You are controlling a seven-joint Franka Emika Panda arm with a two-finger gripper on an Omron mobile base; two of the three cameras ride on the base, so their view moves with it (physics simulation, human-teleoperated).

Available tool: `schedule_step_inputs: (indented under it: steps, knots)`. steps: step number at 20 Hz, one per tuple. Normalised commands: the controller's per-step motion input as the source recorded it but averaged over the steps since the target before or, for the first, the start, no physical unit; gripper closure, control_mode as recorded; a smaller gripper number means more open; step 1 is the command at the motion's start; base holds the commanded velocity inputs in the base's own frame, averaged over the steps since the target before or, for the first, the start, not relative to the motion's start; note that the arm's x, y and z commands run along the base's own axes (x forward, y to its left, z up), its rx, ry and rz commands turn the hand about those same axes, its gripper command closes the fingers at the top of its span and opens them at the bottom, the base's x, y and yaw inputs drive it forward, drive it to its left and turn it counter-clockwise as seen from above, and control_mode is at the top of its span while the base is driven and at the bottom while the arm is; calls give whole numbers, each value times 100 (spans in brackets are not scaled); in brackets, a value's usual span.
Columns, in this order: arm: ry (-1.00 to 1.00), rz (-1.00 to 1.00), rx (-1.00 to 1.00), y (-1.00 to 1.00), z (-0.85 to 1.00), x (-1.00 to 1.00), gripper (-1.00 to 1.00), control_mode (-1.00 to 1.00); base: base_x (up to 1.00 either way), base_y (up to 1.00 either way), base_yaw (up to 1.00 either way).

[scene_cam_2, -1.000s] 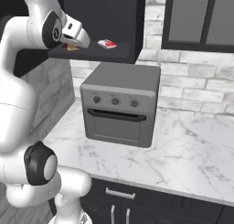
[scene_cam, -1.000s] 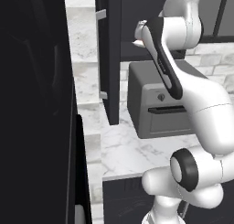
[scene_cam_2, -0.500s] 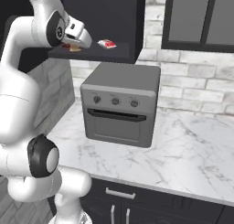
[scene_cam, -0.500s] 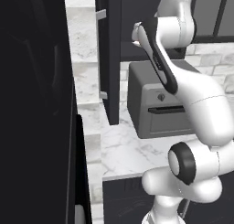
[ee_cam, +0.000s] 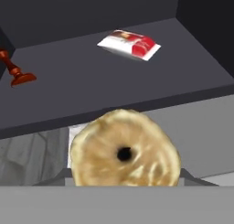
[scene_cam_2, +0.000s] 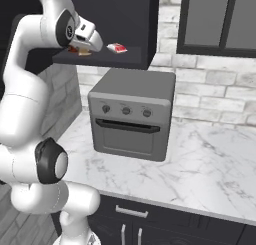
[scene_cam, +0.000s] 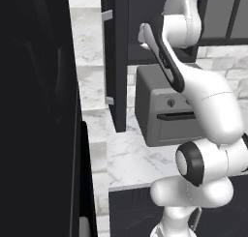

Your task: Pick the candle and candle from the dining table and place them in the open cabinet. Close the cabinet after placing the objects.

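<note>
Tan candle point(ee_cam: 123, 151), round with a dark wick hole, hard against the hand and just short of the shelf point(ee_cam: 114, 86) edge, not yet inside. Gripper point(scene_cam_2: 91, 44) judged clamped on it, since nothing else bears it up (fingertips hidden behind the wax, so not certain).

Ahead of the hand and off to one side, a red candlestick point(ee_cam: 16, 72) already standing on the shelf, likely the first of the pair. Further ahead to the other side, a red-and-white packet point(ee_cam: 130, 44) lying flat.

Roughly halfway, then: one piece stowed, this one to go in and be let go, the cabinet point(scene_cam_2: 125, 14) to be closed. Door point(scene_cam: 116, 62) wide open beside the arm.

Below the hand, a grey toaster oven point(scene_cam_2: 132, 116) on a white veined marble counter point(scene_cam_2: 210, 164). Pale brick wall point(scene_cam_2: 215, 89) behind, grey-paned cabinets point(scene_cam_2: 220, 19) beyond.
</note>
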Motion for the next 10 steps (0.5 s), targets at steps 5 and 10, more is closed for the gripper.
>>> schedule_step_inputs:
  steps: [5, 10]
  knots:
    - [4, 0, 0, 0, -6, 19, 100, -100, 0, 0, 0]
    - [1, 0, 0, 0, -7, 13, 100, -100, 0, 0, 0]
